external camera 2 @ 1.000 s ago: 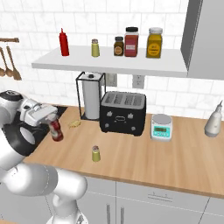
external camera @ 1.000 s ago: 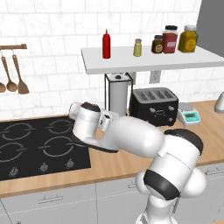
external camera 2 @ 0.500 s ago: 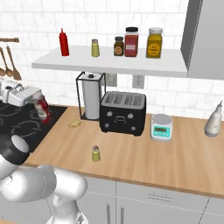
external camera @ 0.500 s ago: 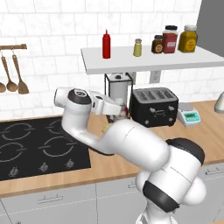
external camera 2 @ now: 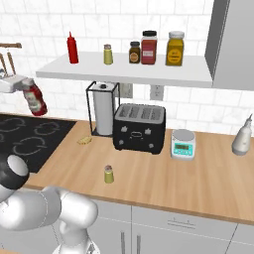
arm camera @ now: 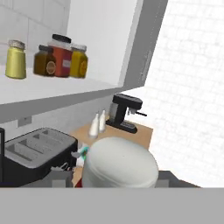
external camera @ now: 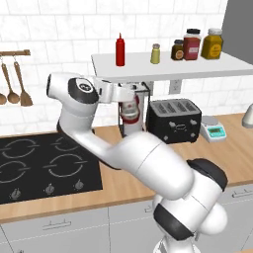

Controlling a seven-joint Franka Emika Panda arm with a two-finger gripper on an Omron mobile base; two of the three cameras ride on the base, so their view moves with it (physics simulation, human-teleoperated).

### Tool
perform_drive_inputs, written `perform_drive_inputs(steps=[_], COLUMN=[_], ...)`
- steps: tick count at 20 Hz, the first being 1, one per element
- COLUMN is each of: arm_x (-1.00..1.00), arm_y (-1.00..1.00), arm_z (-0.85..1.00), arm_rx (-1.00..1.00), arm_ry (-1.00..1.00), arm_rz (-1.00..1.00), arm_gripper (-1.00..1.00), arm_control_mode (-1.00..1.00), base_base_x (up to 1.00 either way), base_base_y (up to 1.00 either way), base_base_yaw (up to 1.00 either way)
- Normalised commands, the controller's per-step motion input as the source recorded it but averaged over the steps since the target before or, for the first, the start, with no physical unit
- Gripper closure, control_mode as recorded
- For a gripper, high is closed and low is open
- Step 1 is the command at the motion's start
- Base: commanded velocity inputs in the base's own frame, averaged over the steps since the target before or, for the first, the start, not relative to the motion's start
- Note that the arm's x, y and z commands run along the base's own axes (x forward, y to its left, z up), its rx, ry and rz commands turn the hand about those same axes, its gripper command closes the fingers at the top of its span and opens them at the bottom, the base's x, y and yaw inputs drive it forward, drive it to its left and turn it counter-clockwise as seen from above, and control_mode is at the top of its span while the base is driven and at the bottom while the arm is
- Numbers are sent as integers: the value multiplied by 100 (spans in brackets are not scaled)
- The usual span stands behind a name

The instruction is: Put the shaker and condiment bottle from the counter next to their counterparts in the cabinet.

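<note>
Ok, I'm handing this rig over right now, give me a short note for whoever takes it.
Claw: shut on the condiment bottle, held tilted in the air above the stove, below the left end of the cabinet.
Shaker: upright on the counter near its front edge, in front of the toaster.
Counterparts: the red squeeze bottle and the olive shaker stand on the left part of the cabinet.
Done: bottle picked up.
Left: lift the bottle onto the cabinet beside the squeeze bottle, then fetch the shaker and set it by the olive shaker.
</note>
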Motion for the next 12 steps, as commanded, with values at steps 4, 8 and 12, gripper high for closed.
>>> perform_drive_inputs(steps=[4, 8, 12], arm_x=[0, 1, 19], arm_y=[31, 11, 0], arm_z=[86, 86, 68], arm_rx=[0, 2, 10], arm_ry=[0, 0, 0], arm_rz=[16, 21, 27], arm_gripper=[100, 100, 100], arm_control_mode=[-100, -100, -100], base_base_x=[0, 0, 0], base_base_y=[0, 0, 0], base_base_yaw=[0, 0, 0])
